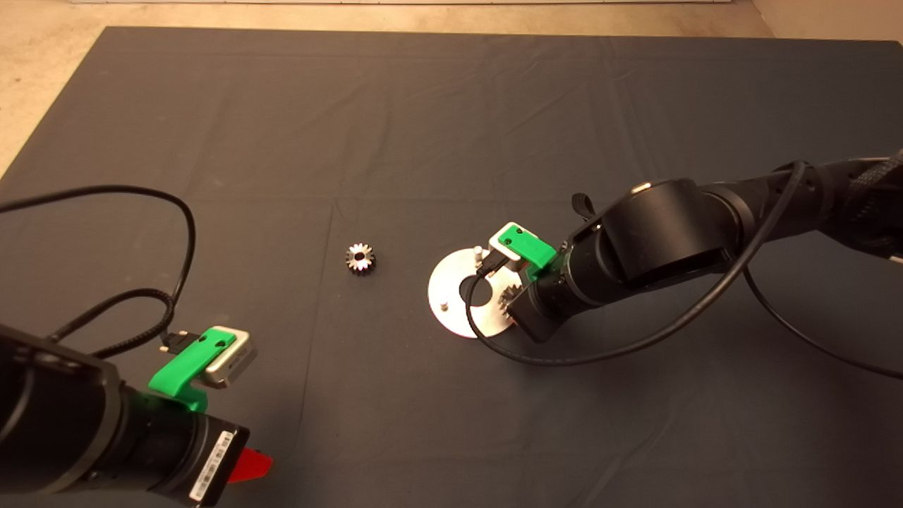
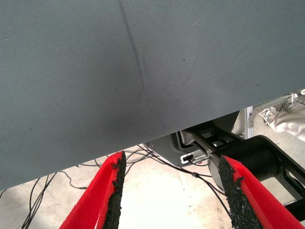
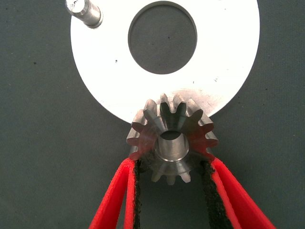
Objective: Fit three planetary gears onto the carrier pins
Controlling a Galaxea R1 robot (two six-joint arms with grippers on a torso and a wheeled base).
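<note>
The silver disc lies right of the mat's middle, with two carrier pins showing. My right gripper is shut on a planetary gear and holds it over the disc's rim on the side nearest that arm. One pin stands across the central hole. The gear does not sit on a pin. A second gear lies flat on the mat, left of the disc. A third gear is not in view. My left gripper is open and empty, parked at the lower left.
Black cables loop over the mat from the left arm and hang under the right arm. Past the mat's edge, the left wrist view shows floor cables and a dark frame.
</note>
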